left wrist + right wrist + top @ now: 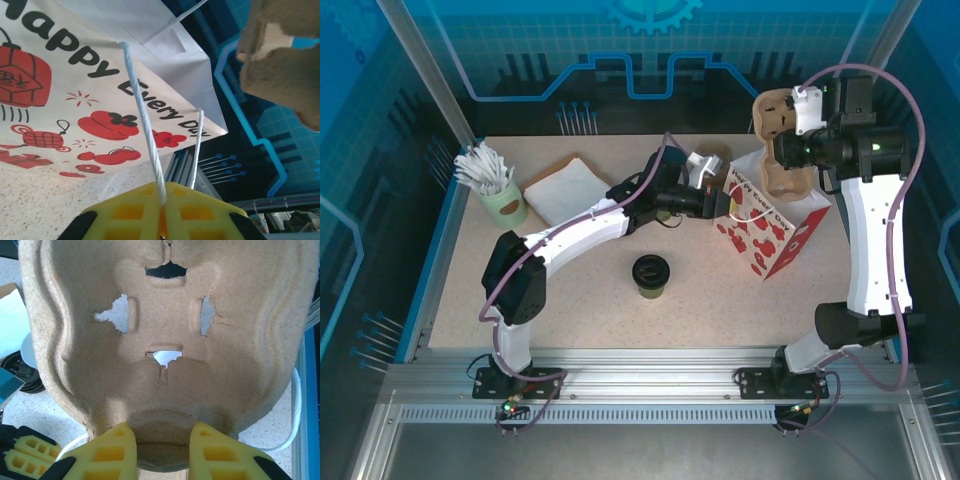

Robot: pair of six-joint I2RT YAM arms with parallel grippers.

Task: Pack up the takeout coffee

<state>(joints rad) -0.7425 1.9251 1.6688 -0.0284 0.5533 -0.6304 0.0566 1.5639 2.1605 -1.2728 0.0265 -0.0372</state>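
Top external view: left gripper point(161, 200) pinched together on white twine handle point(145, 115) of red-printed white paper bag point(770, 235), right gripper point(160, 440) clamped on brown moulded-pulp cup carrier point(165, 315) above it, green paper coffee cup with black lid point(650, 275) stands on surface point(580, 290) near-left of bag, nothing packed yet.

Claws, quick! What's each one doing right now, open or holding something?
Left claw: closed, pinching the paper bag's string handle.
Right claw: closed on the edge of the brown cup carrier.
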